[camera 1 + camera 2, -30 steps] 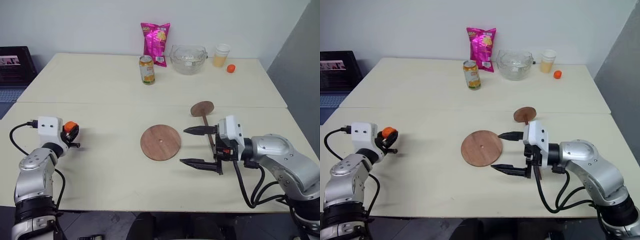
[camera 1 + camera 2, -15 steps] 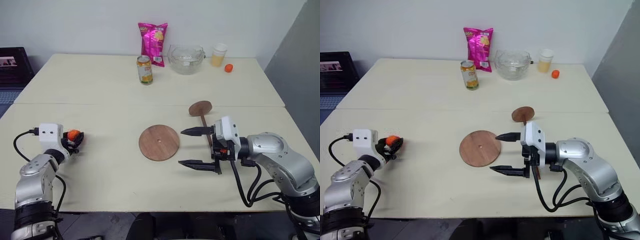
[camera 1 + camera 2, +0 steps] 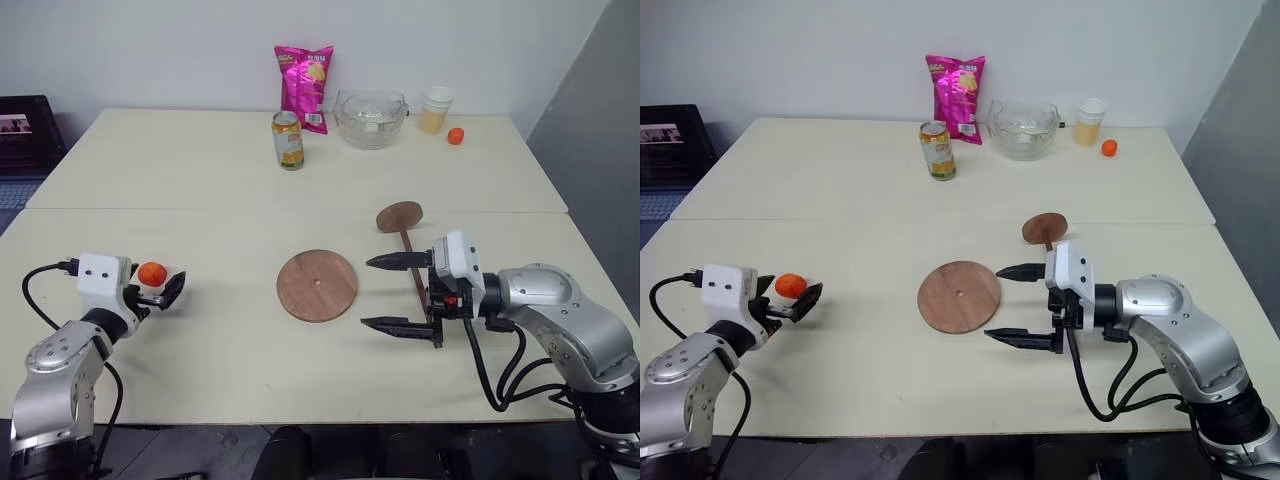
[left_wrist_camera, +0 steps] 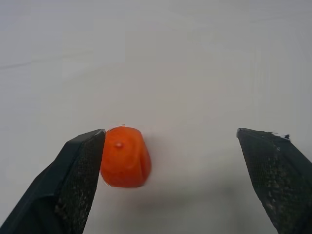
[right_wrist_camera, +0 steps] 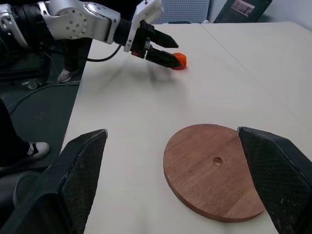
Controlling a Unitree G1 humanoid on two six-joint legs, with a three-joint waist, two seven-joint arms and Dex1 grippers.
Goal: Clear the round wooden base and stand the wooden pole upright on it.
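Observation:
The round wooden base (image 3: 317,285) lies flat at the table's middle with nothing on it, its small centre hole showing (image 5: 214,170). The wooden pole (image 3: 412,258) lies on the table to its right, disc end (image 3: 399,216) toward the far side. My right gripper (image 3: 368,292) hovers open just right of the base, in front of the pole, pointing left. At the left, my left gripper (image 4: 170,132) is open around a small orange piece (image 3: 152,273) that rests on the table close against one finger (image 4: 78,180).
At the table's far side stand a pink snack bag (image 3: 304,73), a can (image 3: 287,140), a glass bowl (image 3: 371,103), a cup (image 3: 434,110) and a small orange ball (image 3: 455,136). An open laptop (image 3: 25,118) sits beyond the table's left edge.
My left gripper has opened and let go of the orange piece, which now rests on the table; the left hand drew back slightly. The right arm has held still.

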